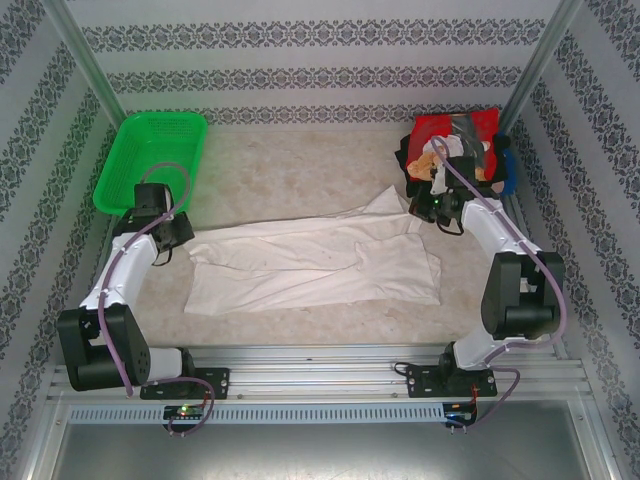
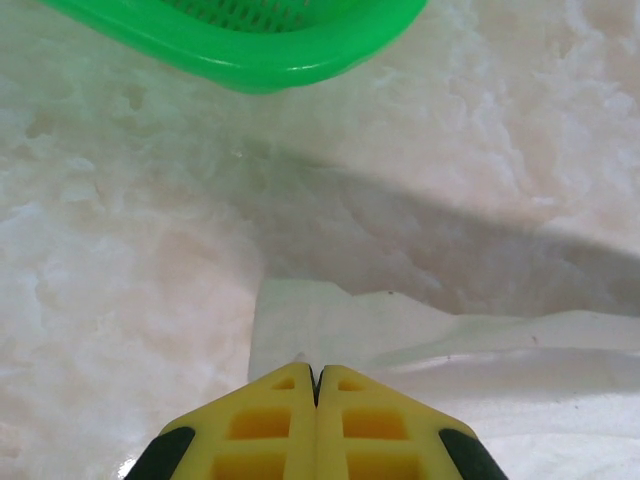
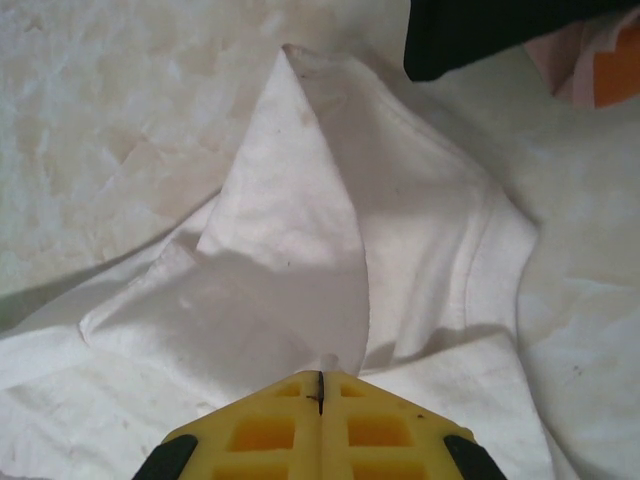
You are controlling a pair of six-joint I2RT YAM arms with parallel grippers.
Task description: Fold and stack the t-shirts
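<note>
A large white t-shirt [image 1: 310, 265] lies spread and rumpled across the middle of the table. My left gripper [image 1: 178, 240] is at its left end. In the left wrist view the yellow fingers [image 2: 316, 368] are shut, with a nub of the shirt's edge [image 2: 420, 340] pinched at their tips. My right gripper [image 1: 425, 208] is at the shirt's far right corner. Its fingers [image 3: 321, 375] are also shut on a fold of white cloth [image 3: 300, 220], which rises into a peak. Folded t-shirts are stacked at the back right: red [image 1: 450, 128], black [image 1: 412, 152] and blue [image 1: 508, 165].
A green mesh basket [image 1: 150, 160] stands at the back left, just beyond the left gripper; its rim [image 2: 250, 60] is close ahead in the left wrist view. The stack's black cloth [image 3: 480, 30] lies just past the right gripper. Patterned walls enclose the table.
</note>
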